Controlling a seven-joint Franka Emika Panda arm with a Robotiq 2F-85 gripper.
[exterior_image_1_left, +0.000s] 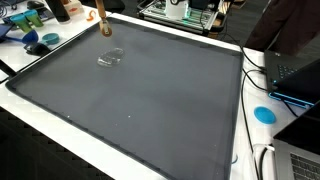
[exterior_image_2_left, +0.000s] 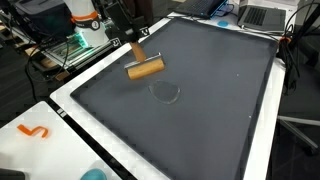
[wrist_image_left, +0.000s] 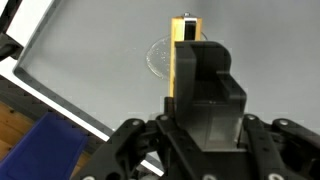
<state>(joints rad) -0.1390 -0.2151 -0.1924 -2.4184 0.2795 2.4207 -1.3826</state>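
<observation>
Pinching a tan wooden piece (exterior_image_2_left: 146, 68), the gripper (exterior_image_2_left: 132, 45) comes down from the upper left of an exterior view; jaws closed on the piece's thin upper part, with the thicker round body lying crosswise below the fingers; in the wrist view the piece (wrist_image_left: 183, 60) shows as a narrow tan bar standing upright against a dark finger (wrist_image_left: 208, 85), dark at its top end; the piece hangs over a big dark grey mat (exterior_image_2_left: 220, 110), toward the mat's edge nearest the arm; it is well above the mat, not touching it; just beside it on the mat lies a clear round thing (exterior_image_2_left: 165, 93), flat, faint outline only, apart from the piece; same clear round thing (exterior_image_1_left: 110, 58) in an exterior view, below the gripper near the mat's upper left corner; mat sits on a white table (exterior_image_2_left: 70, 120); orange curly thing (exterior_image_2_left: 35, 131) on the table off the mat, well apart from the gripper; blue disc (exterior_image_1_left: 264, 114) on the table beside the mat's edge; laptop (exterior_image_2_left: 260, 15) past the far end of the mat; blue bin (wrist_image_left: 40, 150) low in the wrist view, off the table.
</observation>
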